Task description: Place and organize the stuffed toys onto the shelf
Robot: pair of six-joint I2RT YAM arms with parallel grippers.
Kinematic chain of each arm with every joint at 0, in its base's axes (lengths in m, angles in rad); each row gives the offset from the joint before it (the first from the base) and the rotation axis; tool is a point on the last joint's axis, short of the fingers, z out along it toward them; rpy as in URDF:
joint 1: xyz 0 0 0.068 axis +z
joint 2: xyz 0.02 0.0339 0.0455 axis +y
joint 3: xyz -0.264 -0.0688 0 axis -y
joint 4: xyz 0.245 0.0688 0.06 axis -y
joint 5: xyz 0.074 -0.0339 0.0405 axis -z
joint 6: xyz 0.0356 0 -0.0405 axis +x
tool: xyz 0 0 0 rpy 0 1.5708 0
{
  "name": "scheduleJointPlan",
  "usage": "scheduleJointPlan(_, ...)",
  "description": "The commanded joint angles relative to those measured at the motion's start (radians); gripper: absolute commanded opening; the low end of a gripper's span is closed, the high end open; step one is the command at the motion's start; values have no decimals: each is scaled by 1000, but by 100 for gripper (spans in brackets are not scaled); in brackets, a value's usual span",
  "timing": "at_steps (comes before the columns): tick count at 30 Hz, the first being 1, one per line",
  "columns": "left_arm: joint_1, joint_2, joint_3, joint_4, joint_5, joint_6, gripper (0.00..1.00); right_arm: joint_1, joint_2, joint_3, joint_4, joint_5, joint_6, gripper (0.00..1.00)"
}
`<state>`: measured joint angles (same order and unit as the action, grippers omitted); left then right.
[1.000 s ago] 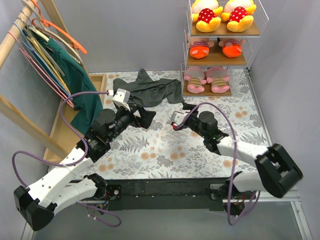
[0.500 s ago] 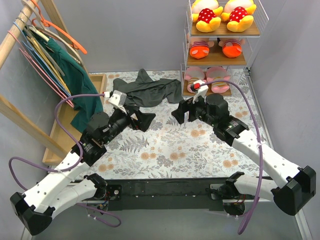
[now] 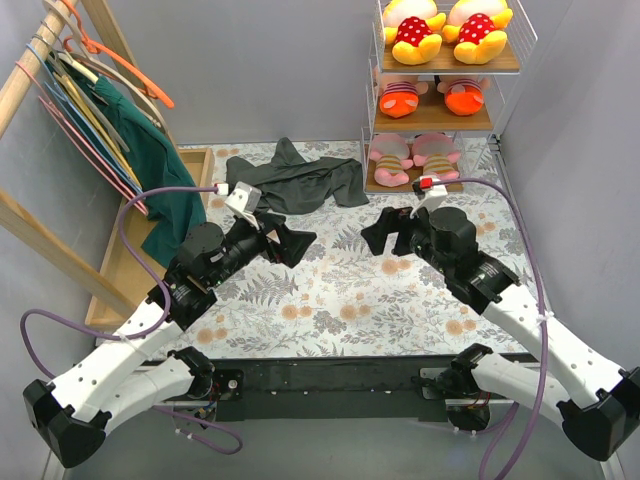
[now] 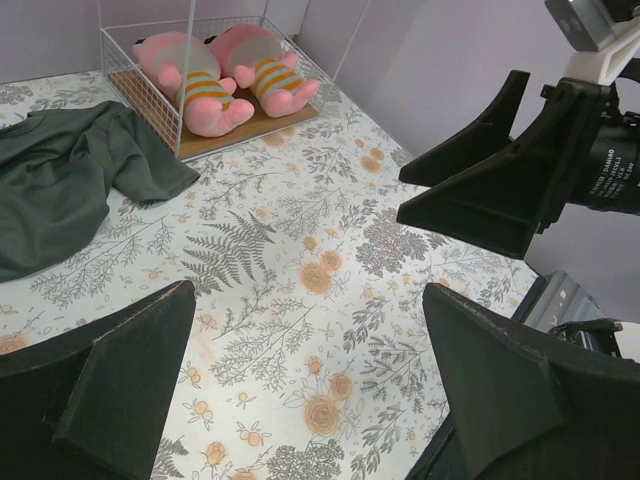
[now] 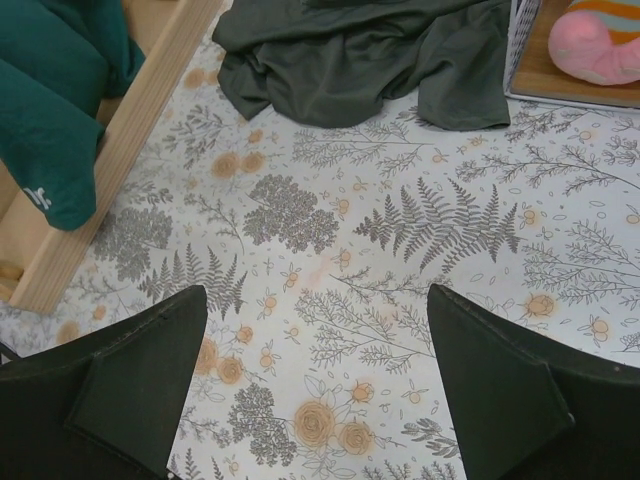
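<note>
All the stuffed toys lie on the shelf (image 3: 440,120) at the back right. Two yellow ones (image 3: 415,30) in red polka-dot dresses fill the top board, two in striped shirts (image 3: 400,98) the middle, and two pink ones (image 3: 390,158) the bottom. The left wrist view shows the pink pair (image 4: 195,80) behind the wire wall. My left gripper (image 3: 290,243) hangs open and empty over the floral cloth at mid table. Facing it, my right gripper (image 3: 385,232) is open and empty too. Only cloth shows between the jaws of my left gripper (image 4: 308,292) and my right gripper (image 5: 318,295).
A dark grey garment (image 3: 295,185) lies crumpled at the back centre, left of the shelf. A slanted wooden clothes rail (image 3: 40,60) with hangers and a green garment (image 3: 165,200) stands along the left side, over a wooden tray (image 3: 190,160).
My right gripper has drifted right, and its jaws have spread to full width. The right arm has swung outward. The left gripper has barely shifted.
</note>
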<state>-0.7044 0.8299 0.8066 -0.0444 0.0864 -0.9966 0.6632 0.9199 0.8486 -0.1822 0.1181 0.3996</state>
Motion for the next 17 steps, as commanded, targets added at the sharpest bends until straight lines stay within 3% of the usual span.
scheduleJointPlan(1, -4, -11, -1, 3, 19, 15, 98, -1, -64, -32, 38, 61, 41, 98)
scheduleJointPlan(17, -3, -15, -4, 6, 13, 18, 98, 1, -127, -57, 87, 77, 41, 98)
